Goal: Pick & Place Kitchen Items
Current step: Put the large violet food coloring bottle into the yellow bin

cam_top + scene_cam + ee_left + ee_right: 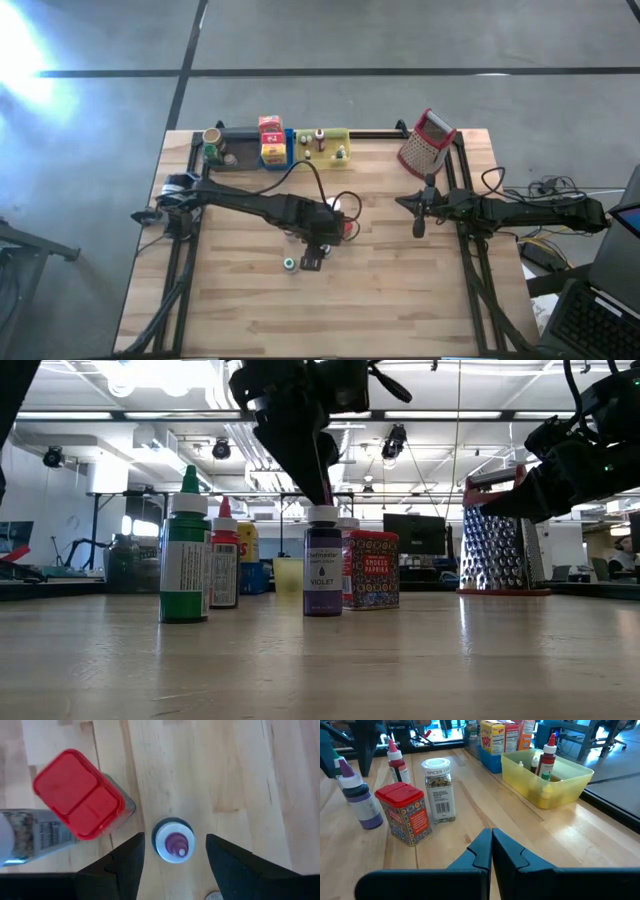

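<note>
Hovering over violet bottle [173, 841], left hand [174, 862] fingers apart astride cap; next: descend, clamp. Right hand [491, 851] together, waiting.

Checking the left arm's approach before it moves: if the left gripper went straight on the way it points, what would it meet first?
The violet bottle: the left gripper points down with its open fingers either side of the bottle's cap, so it probably meets that first.

high: overhead | low: table-level | wrists: close | shared: violet bottle [322, 572]
</note>
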